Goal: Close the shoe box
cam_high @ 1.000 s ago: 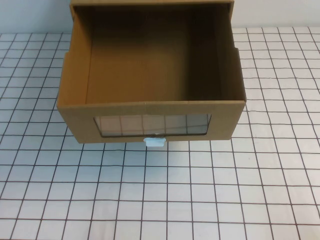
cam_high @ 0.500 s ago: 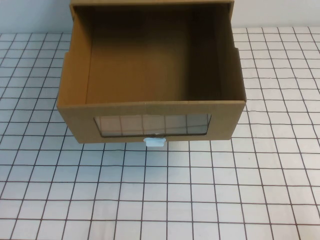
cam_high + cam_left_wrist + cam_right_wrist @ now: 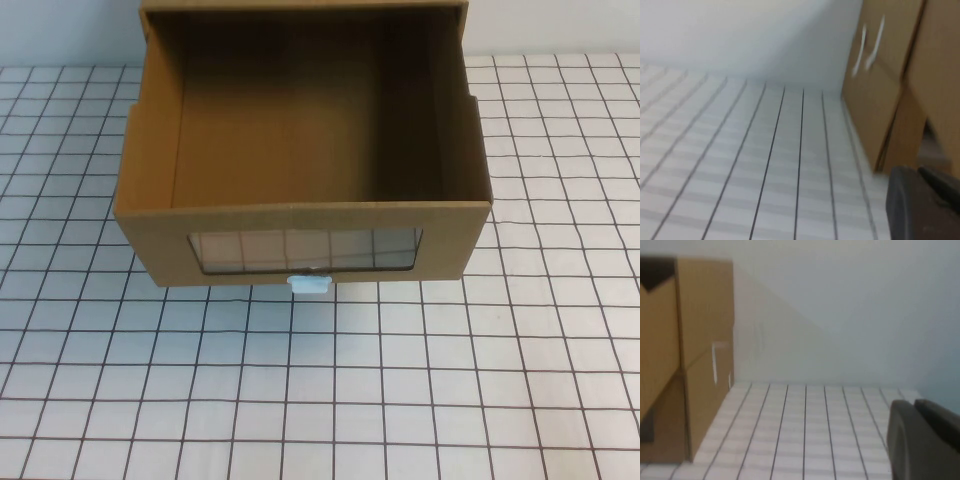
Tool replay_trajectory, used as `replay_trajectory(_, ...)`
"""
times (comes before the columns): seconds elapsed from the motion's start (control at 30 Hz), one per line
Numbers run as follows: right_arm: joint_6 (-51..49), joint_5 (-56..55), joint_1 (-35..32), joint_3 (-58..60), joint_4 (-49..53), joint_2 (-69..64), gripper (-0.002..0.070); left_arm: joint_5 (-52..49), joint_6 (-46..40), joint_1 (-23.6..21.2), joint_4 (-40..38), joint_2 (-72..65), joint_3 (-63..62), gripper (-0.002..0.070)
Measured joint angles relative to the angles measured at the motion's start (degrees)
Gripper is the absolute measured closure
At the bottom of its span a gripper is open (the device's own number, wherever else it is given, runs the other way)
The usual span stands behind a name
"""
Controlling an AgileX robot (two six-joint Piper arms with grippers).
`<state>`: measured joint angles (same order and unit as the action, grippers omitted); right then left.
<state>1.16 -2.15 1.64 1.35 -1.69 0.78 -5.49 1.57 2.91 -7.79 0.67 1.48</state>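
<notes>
Shoe box [image 3: 305, 180] at table centre, drawer pulled out, empty: probably light, thin-walled, easily dented; best pushed at front panel near white tab [image 3: 309, 284]. Left gripper [image 3: 920, 205], right gripper [image 3: 922, 440] beside box; jaw state unclear.

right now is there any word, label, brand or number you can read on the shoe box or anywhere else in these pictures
None: no readable text in any view.
The shoe box: plain brown cardboard; clear window and white tab unmarked.
Pale streaks on the box's outer wall: too blurred to read as writing.
Grid table: lines only.
Left end effector and right end effector sit at the frame edges of their wrist views, unmarked.
</notes>
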Motion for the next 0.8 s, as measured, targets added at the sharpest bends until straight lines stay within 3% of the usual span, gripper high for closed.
replay_trajectory(0.23, 0.0, -16.8, 0.0, 0.0, 0.0, 0.0, 0.0689, 16.9, 4.7, 0.0, -0.9, 0.0, 0.0, 0.0680)
replay_trajectory(0.57, 0.0, -21.2, 0.0, 0.0, 0.0, 0.0, 0.0689, 20.0, 4.9, 0.0, -1.2, 0.0, 0.0, 0.0680)
replay_trajectory(0.8, 0.0, -39.3, 0.0, 0.0, 0.0, 0.0, 0.0689, 35.1, 10.9, 0.0, -1.3, 0.0, 0.0, 0.0680)
